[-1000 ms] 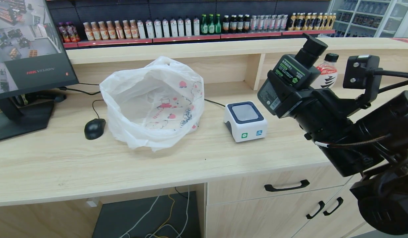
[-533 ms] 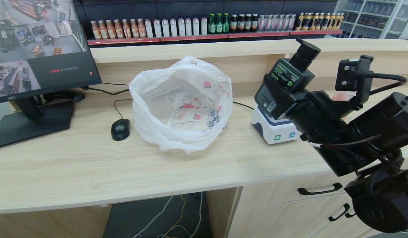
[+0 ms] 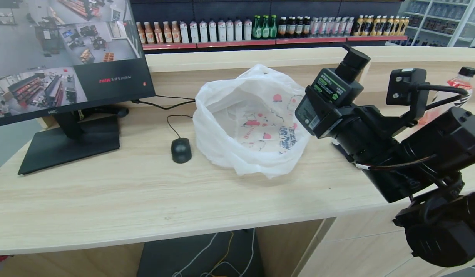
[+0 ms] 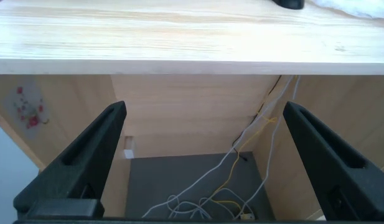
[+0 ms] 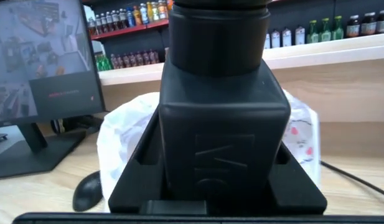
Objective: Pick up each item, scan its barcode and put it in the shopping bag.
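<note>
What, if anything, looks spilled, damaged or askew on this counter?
Nothing stands out. The shopping bag stands open on the counter, the mouse lies beside it, and the right gripper holds a dark capped bottle, nothing spilled.

A monitor [image 3: 68, 57] on a black stand (its screen split into camera feeds) stands at the left of the wooden counter [image 3: 106, 200], with a black corded mouse [image 3: 181, 150] near it. Bottles [image 3: 260, 27] line a red-edged shelf behind, and loose cables [image 4: 204, 200] hang under the counter.

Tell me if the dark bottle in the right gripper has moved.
Yes. The camera panned, but against the shopping bag the dark bottle has shifted to the robot's left, now at the bag's right edge.
</note>
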Tool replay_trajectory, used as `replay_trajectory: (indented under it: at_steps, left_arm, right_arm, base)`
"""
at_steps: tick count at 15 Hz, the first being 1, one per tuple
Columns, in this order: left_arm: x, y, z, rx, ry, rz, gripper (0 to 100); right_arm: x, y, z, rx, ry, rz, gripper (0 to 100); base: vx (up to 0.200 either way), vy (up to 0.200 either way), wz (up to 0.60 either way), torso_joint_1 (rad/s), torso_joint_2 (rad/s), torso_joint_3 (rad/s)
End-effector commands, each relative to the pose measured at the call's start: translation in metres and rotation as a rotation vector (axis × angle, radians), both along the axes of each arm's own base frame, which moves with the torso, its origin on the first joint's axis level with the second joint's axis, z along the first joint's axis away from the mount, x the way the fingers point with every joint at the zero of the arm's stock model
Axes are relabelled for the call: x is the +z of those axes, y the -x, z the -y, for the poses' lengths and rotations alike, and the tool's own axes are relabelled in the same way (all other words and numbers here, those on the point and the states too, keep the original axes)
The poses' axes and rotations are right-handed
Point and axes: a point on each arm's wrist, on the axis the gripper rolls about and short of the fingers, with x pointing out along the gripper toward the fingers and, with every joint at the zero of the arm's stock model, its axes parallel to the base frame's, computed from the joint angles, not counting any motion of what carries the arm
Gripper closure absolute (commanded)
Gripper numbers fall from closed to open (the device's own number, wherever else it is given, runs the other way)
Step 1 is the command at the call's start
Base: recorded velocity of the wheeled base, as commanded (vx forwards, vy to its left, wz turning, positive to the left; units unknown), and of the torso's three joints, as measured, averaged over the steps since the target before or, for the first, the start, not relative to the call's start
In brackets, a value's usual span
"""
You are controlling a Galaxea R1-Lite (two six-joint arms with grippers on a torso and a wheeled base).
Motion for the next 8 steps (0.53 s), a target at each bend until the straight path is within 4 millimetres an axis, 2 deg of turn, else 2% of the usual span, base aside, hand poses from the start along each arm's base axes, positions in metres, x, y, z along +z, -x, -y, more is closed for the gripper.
replay_trajectory:
  at_steps: [1,3,5,8]
  left_arm:
    - [0.000,0.000,0.000,0.000,-0.001,0.000,0]
    - [0.000,0.000,0.000,0.000,-0.003,0.000,0]
    - [0.000,0.000,0.000,0.000,-0.003,0.000,0]
    - [0.000,0.000,0.000,0.000,-0.003,0.000,0]
  right_arm:
    - [-0.002,-0.001,-0.001,0.001,0.004,-0.004,100]
    - [0.004,0.003,0.000,0.002,-0.003,0.016,100]
    - [0.002,0.005,0.000,0.001,0.001,0.006,100]
    - [0.009,0.000,-0.002,0.000,0.003,0.007,100]
  base:
    - [0.000,0.000,0.00,0.000,0.00,0.000]
    - [0.000,0.000,0.00,0.000,0.00,0.000]
    - [0.000,0.000,0.00,0.000,0.00,0.000]
    - [0.000,0.000,0.00,0.000,0.00,0.000]
